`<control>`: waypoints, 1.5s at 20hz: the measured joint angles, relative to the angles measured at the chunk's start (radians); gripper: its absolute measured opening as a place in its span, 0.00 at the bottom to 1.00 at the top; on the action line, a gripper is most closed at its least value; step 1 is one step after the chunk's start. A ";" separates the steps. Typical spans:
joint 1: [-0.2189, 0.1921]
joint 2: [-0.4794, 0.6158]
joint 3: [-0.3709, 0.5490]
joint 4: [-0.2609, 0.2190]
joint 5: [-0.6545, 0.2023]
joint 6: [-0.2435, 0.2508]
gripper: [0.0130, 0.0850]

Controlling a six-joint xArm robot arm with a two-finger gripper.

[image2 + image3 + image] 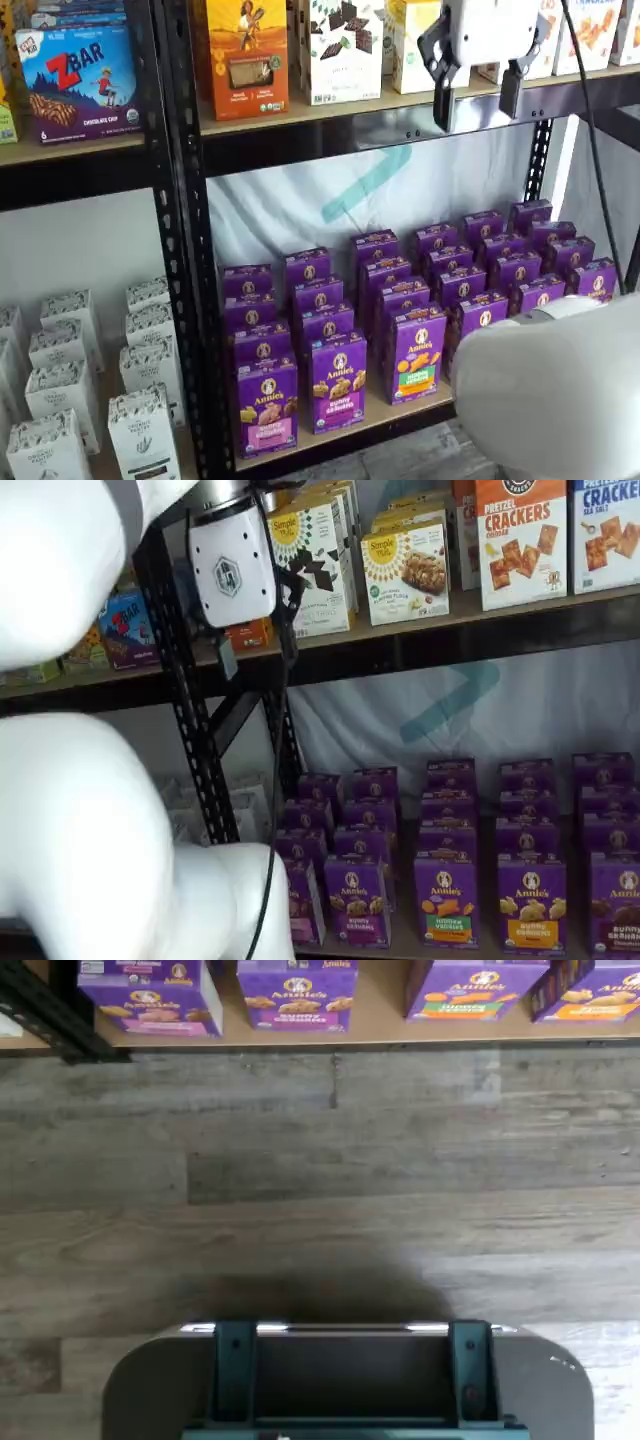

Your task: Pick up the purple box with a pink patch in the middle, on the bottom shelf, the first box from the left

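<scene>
A: Where is the purple box (267,406) to be found?

B: It is seen upright at the front left corner of the bottom shelf (400,412), beside the black perforated upright (185,250); a pink band is carried across its lower front; in a shelf view (300,900) it is half hidden by the white arm; in the wrist view (152,996) its whole front and part of its top are caught.

A: And the gripper (478,100)?

B: It is held high, level with the upper board; a plain gap is shown between its two black fingers (441,100), so it is released, with nothing grasped; in a shelf view (255,645) only the white body and thin dark fingers are made out.

A: Which way is the box from it?

B: Well below and toward the left edge; a long descent and a leftward shift are judged to be needed; the box's long axis is vertical, so the narrow sides would probably be taken.

A: Materials?

B: Smooth printed cardboard, square-cornered, light by judgement; the board is pale matt wood; a neighbouring purple box (337,381) stands just beside, so little clearance is left for a finger.
</scene>
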 joint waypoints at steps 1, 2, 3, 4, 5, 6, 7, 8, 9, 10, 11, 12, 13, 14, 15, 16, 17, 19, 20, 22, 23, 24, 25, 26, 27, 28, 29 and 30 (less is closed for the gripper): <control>0.007 -0.008 0.018 -0.006 -0.016 0.006 1.00; 0.009 -0.015 0.036 -0.006 -0.032 0.009 1.00; 0.008 -0.020 0.050 -0.003 -0.045 0.010 1.00; 0.007 -0.026 0.067 0.002 -0.058 0.010 1.00; 0.007 -0.032 0.086 0.007 -0.072 0.013 1.00; 0.010 -0.036 0.102 0.011 -0.084 0.016 1.00; 0.013 -0.041 0.120 0.015 -0.097 0.020 1.00; 0.016 -0.044 0.134 0.018 -0.108 0.024 1.00; 0.022 -0.048 0.151 0.019 -0.120 0.030 1.00; 0.029 -0.049 0.166 0.018 -0.130 0.037 1.00; 0.040 -0.050 0.180 0.015 -0.139 0.047 1.00; 0.051 -0.052 0.197 0.012 -0.151 0.058 1.00; 0.061 -0.055 0.213 0.008 -0.164 0.068 1.00; 0.074 -0.057 0.231 0.004 -0.179 0.081 1.00; 0.089 -0.059 0.252 -0.001 -0.196 0.096 1.00; 0.103 -0.056 0.264 -0.009 -0.205 0.110 1.00; 0.114 -0.054 0.277 -0.014 -0.215 0.120 1.00; 0.130 -0.058 0.320 -0.014 -0.258 0.139 1.00; 0.136 -0.063 0.340 -0.014 -0.282 0.146 1.00; 0.144 -0.070 0.381 -0.012 -0.334 0.157 1.00; 0.147 -0.072 0.398 -0.009 -0.357 0.160 1.00; 0.150 -0.072 0.415 -0.007 -0.380 0.165 1.00; 0.154 -0.072 0.429 -0.005 -0.401 0.168 1.00; 0.158 -0.072 0.448 -0.004 -0.429 0.173 1.00; 0.161 -0.072 0.465 -0.003 -0.455 0.177 1.00; 0.165 -0.072 0.484 0.000 -0.484 0.181 1.00; 0.168 -0.069 0.500 0.002 -0.512 0.185 1.00; 0.172 -0.065 0.514 0.004 -0.535 0.188 1.00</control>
